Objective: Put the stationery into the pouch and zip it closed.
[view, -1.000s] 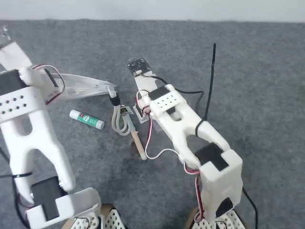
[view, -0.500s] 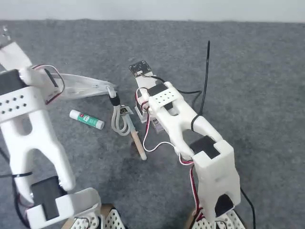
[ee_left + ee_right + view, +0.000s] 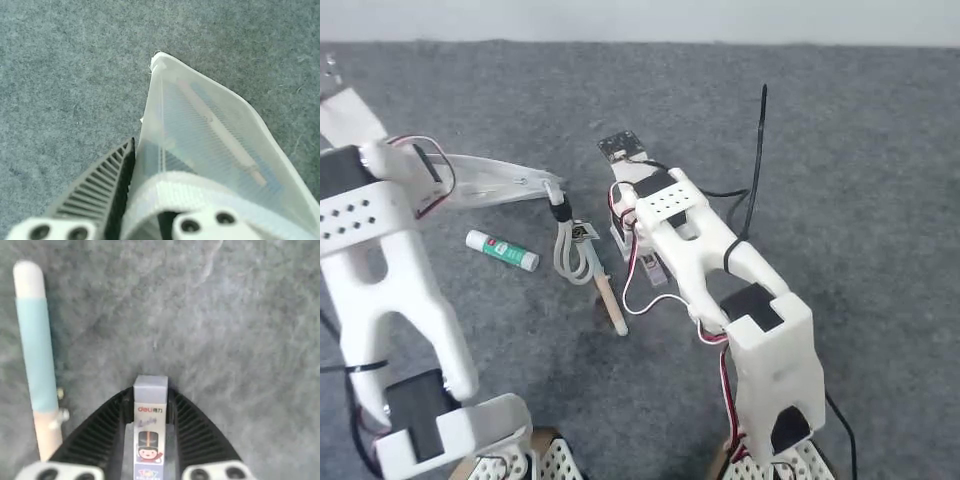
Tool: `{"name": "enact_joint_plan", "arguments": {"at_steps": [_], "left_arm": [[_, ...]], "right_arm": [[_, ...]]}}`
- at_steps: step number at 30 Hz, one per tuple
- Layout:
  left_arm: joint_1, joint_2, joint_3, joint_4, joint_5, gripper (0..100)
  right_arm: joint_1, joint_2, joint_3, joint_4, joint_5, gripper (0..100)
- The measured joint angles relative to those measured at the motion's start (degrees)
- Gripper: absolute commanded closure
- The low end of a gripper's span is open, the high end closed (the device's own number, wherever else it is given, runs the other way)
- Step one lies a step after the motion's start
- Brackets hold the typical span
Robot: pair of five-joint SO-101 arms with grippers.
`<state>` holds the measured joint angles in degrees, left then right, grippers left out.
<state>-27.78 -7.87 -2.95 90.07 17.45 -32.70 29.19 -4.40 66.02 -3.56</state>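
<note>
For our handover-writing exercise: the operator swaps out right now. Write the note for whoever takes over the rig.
Left hand: shut on the mesh pouch; one long item shows inside it.
Right hand: shut on the eraser, on the carpet beside the pencil.
Loose on the carpet: glue stick and the pencil.
Done: eraser gripped.
Left: eraser, glue stick and pencil into the pouch, then zip it.

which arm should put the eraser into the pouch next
Right. The right gripper is shut on the eraser; the left gripper is occupied, clamped on the pouch.
</note>
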Motion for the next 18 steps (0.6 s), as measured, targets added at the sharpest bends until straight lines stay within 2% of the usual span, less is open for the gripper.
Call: {"name": "enact_joint_plan", "arguments": {"at_steps": [8,18], "left_arm": [[0.00,0.00,0.00,-0.09,0.00,99],[0.00,0.00,0.00,-0.18,0.00,99]], "right_arm": [[-1.49,-10.37,0.09,12.22,0.09,99.3],[-8.97,-22.33,0.09,25.32,0.09,99.3]]}}
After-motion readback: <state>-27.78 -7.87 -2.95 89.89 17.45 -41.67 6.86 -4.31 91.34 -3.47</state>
